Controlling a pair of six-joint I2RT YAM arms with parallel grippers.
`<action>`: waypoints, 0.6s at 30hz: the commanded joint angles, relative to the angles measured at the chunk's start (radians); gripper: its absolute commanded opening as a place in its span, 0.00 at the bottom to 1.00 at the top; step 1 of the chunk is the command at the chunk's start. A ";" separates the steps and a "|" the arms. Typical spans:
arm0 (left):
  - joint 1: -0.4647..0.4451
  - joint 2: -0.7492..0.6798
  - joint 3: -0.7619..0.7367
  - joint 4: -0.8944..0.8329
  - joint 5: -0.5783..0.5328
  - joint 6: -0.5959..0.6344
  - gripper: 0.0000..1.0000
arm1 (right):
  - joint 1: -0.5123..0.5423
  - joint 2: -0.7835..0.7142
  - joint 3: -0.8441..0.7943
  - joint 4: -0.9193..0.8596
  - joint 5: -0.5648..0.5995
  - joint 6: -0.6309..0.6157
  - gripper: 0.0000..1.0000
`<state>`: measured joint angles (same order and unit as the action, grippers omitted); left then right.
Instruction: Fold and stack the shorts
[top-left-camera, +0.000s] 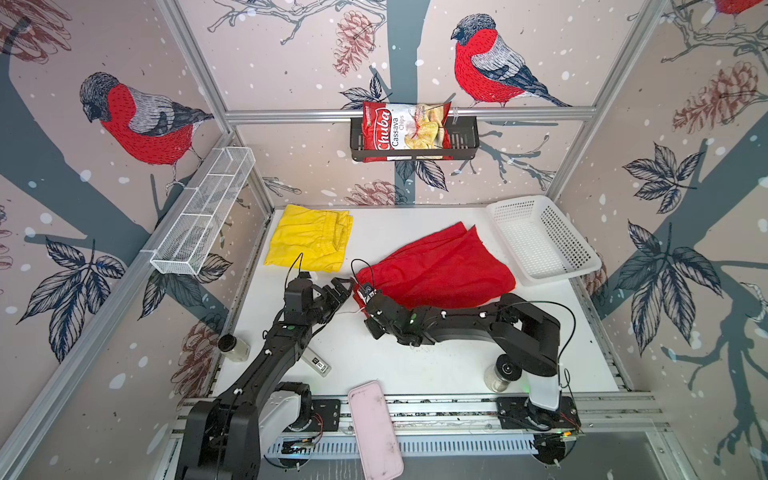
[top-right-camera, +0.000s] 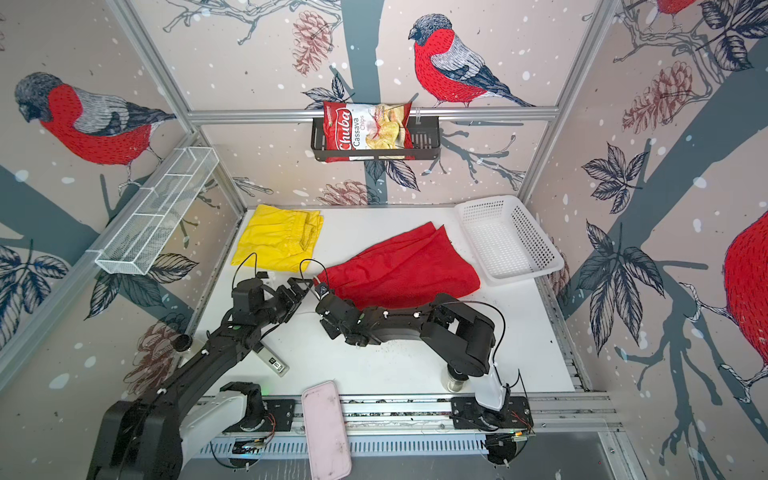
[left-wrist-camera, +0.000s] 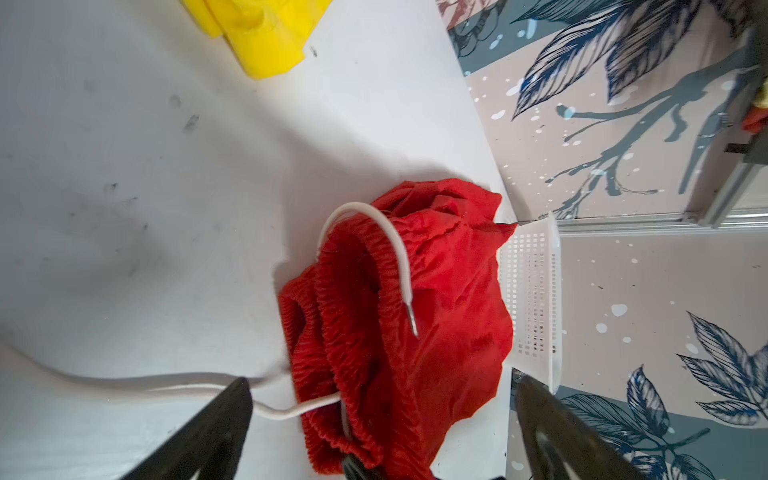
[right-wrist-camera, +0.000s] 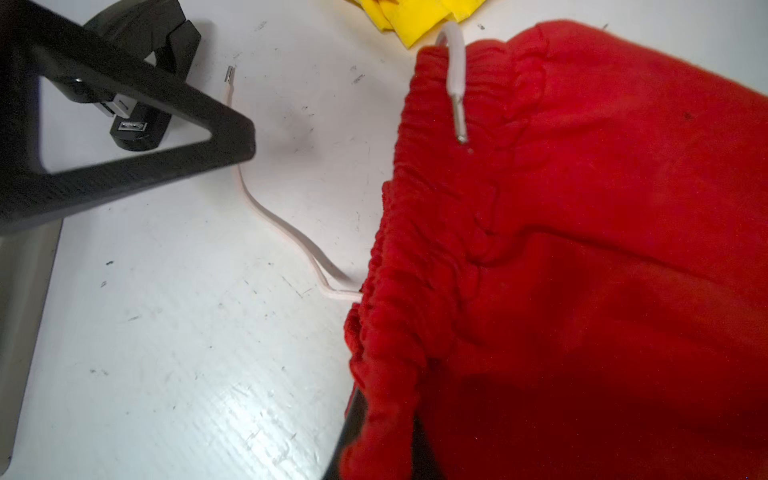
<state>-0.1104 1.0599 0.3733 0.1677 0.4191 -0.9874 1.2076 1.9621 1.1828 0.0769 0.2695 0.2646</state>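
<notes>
One scuffed table (top-left-camera: 415, 361) between patterned walls (top-left-camera: 291, 62) bears yellow shorts (top-left-camera: 309, 239) and red shorts (top-left-camera: 440, 270), right jaws gripping red, left jaws wide.

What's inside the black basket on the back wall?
A red Chuba cassava chips bag stands in the black basket, top poking out. Anything behind the bag is hidden.
</notes>
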 joint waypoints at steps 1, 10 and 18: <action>-0.024 0.084 0.004 0.083 0.020 -0.013 0.98 | 0.003 -0.015 -0.008 0.026 0.002 0.016 0.09; -0.179 0.220 0.062 0.055 -0.011 -0.012 0.98 | 0.003 -0.047 -0.025 0.070 0.085 0.043 0.02; -0.219 0.254 0.058 -0.005 -0.030 -0.015 0.98 | -0.012 -0.070 -0.038 0.177 0.112 0.113 0.00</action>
<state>-0.3195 1.2961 0.4290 0.1970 0.3878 -1.0134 1.1976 1.9106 1.1458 0.1276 0.3447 0.3408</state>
